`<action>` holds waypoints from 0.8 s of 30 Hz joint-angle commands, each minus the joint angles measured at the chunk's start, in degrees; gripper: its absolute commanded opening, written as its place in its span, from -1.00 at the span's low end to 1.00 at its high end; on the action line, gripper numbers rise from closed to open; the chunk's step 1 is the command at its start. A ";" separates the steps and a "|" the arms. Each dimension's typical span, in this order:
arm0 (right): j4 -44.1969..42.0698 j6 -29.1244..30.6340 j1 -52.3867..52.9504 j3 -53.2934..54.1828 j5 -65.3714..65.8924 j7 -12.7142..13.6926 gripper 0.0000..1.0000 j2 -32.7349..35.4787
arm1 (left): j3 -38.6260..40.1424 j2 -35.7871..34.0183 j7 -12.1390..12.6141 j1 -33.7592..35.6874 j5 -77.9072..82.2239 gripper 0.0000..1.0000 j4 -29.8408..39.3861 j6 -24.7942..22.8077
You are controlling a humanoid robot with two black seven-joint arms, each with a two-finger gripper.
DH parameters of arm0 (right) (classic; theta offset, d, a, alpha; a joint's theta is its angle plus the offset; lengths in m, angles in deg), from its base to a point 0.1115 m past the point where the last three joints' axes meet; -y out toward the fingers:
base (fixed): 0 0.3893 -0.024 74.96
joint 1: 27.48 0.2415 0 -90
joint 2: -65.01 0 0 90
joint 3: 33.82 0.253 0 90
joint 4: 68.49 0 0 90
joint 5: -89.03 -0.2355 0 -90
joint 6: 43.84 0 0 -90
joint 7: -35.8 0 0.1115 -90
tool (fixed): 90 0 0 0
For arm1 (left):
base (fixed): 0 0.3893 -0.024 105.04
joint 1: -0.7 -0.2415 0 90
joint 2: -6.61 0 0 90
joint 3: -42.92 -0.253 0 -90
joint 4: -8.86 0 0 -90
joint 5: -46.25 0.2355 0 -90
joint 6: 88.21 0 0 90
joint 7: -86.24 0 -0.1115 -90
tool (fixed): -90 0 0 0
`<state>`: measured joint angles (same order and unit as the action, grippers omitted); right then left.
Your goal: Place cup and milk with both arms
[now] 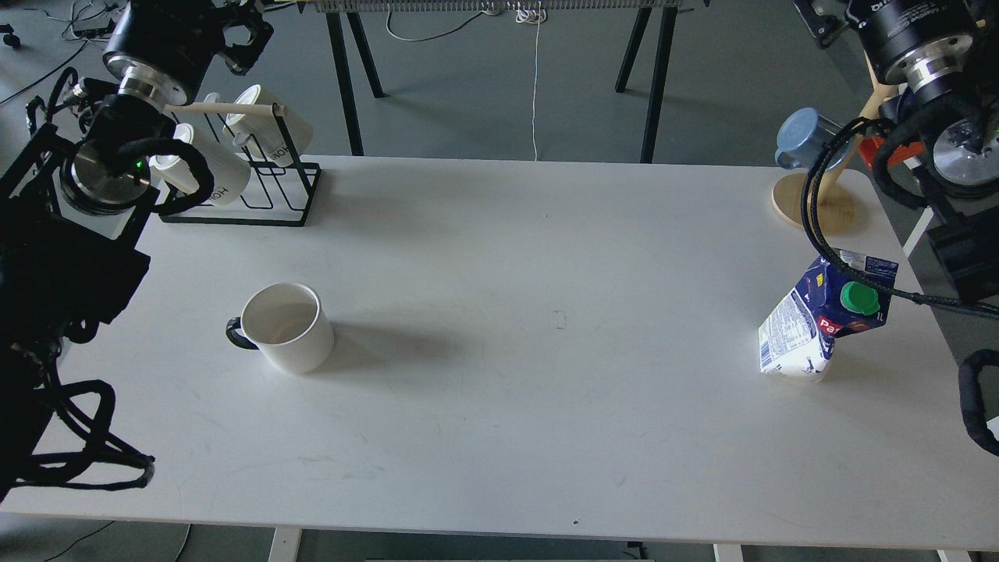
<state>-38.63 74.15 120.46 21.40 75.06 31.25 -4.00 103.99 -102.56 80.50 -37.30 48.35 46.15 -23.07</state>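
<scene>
Things on white table (499,437) (grey floor (484,86) beyond): cup (287,328), milk (819,320), mug rack, mug stand.

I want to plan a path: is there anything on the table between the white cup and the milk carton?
No. In the head view, only bare table lies between the cup and the milk.

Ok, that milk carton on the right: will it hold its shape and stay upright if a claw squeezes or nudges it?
Probably not. The milk carton looks intact and stands upright, but its walls may buckle under a squeeze. It is tall over a narrow base, so a high push could tip it. A low, gentle grip seems safer.
</scene>
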 commanded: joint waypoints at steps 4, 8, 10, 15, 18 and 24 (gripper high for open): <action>-2.71 0.00 1.30 -0.12 -0.01 0.16 0.99 0.71 | -0.25 0.79 -0.41 -0.32 -0.17 1.00 -0.55 0.95; -3.06 0.00 0.25 0.58 -0.01 0.16 0.99 0.97 | -0.43 0.53 -0.41 0.12 -0.26 1.00 -0.55 0.77; -2.97 0.00 -0.11 0.76 -0.09 0.16 0.99 0.97 | -0.52 -0.17 0.38 0.91 -0.17 0.99 -0.55 0.95; -2.27 0.00 -0.81 0.94 -0.18 -0.02 0.99 0.45 | -5.42 -4.20 0.65 1.97 2.37 0.99 3.65 -2.73; -1.05 0.00 -0.90 -0.03 -0.10 -0.11 0.99 -0.08 | -14.29 -10.61 -0.05 1.79 7.46 0.99 8.13 -3.14; 8.44 0.00 -5.11 1.19 0.08 -1.77 0.99 -0.26 | -26.08 -23.35 -0.06 1.70 17.57 0.96 20.69 -3.14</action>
<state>-34.05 74.15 117.35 21.02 75.40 30.57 -4.30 82.23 -119.87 80.36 -35.57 61.59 60.40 -26.23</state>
